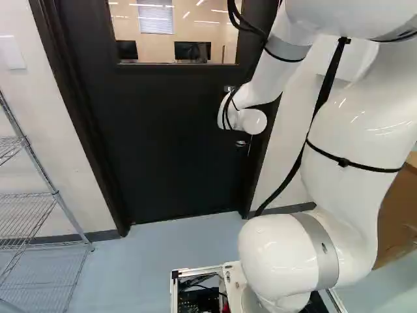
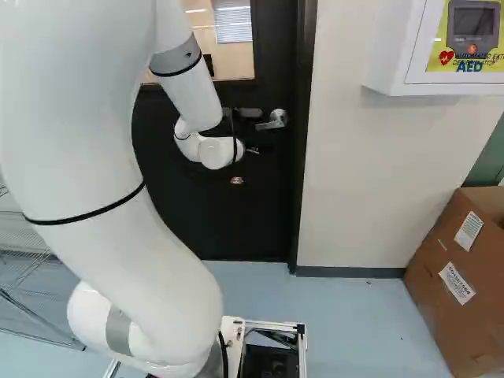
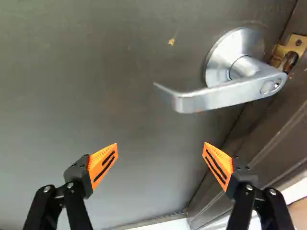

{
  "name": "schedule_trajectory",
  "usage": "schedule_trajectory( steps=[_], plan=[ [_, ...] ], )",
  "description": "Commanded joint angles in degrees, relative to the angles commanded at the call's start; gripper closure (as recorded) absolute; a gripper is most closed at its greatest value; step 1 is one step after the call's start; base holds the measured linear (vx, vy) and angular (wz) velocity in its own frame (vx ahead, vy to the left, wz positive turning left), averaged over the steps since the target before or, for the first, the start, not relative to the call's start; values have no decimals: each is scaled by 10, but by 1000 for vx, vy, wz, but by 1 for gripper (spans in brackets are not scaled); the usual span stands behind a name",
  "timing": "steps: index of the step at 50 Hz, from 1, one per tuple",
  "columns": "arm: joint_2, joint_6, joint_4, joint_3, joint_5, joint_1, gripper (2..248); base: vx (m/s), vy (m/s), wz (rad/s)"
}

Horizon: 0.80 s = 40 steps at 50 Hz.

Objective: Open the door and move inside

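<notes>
A dark door [image 1: 176, 143] stands closed in its frame, with a window in its upper part. Its silver lever handle [image 2: 276, 120] is near the door's right edge in the right base view. My gripper [image 2: 237, 180] shows there only as a small orange part below the wrist, the rest hidden or dark against the door. In the wrist view the gripper [image 3: 160, 149] is open, its orange-padded fingers wide apart with nothing between them. The lever [image 3: 225, 96] lies ahead of the fingers, untouched, closer to the finger on the door-frame side.
A wire shelf [image 1: 32, 195] stands left of the door in the left base view. The dark door frame [image 2: 303, 157] borders the pale wall [image 2: 354, 181]. At the right of the right base view are a wall-mounted white AED cabinet [image 2: 390, 47] and a cardboard box [image 2: 441, 291].
</notes>
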Motion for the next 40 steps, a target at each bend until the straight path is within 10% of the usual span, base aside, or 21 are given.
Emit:
schedule_trajectory(
  steps=[24, 40],
  plan=[
    [-52, 0, 124, -58, -40, -2, 3, 0, 0, 0],
    [-96, 0, 139, -108, -45, -4, 3, 0, 0, 0]
  ],
)
